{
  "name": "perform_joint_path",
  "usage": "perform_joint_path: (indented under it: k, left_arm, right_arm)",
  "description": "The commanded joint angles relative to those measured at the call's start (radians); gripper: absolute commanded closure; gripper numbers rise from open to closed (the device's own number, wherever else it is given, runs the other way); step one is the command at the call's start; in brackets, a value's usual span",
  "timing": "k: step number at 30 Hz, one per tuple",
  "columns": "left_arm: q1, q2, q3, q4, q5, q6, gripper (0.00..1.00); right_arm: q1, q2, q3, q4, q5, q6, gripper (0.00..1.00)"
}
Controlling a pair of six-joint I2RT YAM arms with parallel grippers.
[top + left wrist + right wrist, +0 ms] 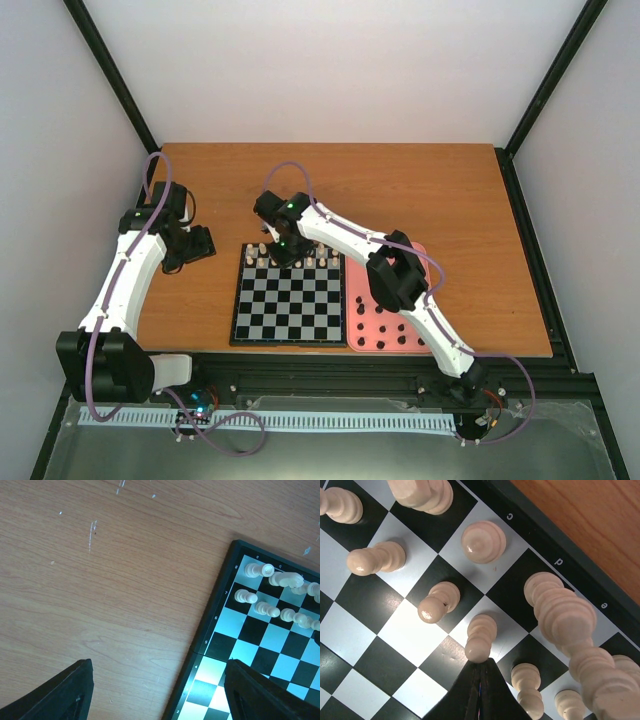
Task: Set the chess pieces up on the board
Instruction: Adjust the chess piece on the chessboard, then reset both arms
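L gripper (198, 245): fingers spread apart, nothing held; seen over the table (420, 200), beside the board (290, 310).
R gripper (481, 672): fingers pressed together, nothing held; seen over the board's far rows.
Cream pieces (290, 262): stood on the far two rows.
Black pieces (385, 335): laid in the pink tray (358, 300).

Cream pieces (300, 262) crowd the board's (290, 312) far rows; its near rows and the tabletop (195, 305) to its left lie open.
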Motion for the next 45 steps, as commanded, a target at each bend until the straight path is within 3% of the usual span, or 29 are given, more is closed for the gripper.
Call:
perform_joint_path:
  k: [1, 9, 17, 21, 26, 30, 32, 45]
  left_arm:
    - [0.007, 0.007, 0.033, 0.006, -0.006, 0.020, 0.26]
    - [0.007, 0.004, 0.036, 0.004, -0.001, 0.022, 0.24]
    - [0.008, 0.004, 0.062, 0.001, 0.010, 0.025, 0.00]
    - [0.007, 0.005, 0.082, -0.003, 0.004, 0.022, 0.00]
    - [0.008, 0.014, 0.109, -0.010, -0.001, 0.021, 0.00]
    - [0.007, 0.020, 0.128, -0.014, -0.006, 0.012, 0.00]
    - [0.007, 0.021, 0.142, -0.018, -0.029, 0.006, 0.00]
    - [0.008, 0.045, 0.219, -0.043, -0.094, -0.009, 0.00]
  right_arm:
    - [0.004, 0.017, 0.023, -0.014, 0.008, 0.001, 0.97]
    - [0.004, -0.050, 0.020, -0.052, 0.014, 0.003, 0.97]
    - [0.004, -0.188, 0.020, -0.095, 0.036, 0.016, 0.91]
    - [-0.003, -0.243, 0.011, -0.110, 0.079, 0.029, 0.79]
    - [-0.052, -0.296, -0.040, -0.104, 0.096, 0.046, 0.54]
    - [-0.116, -0.354, -0.095, -0.087, 0.133, 0.063, 0.25]
    - [-0.153, -0.381, -0.112, -0.080, 0.148, 0.068, 0.03]
    - [-0.377, -0.526, -0.261, -0.029, 0.176, 0.067, 0.00]
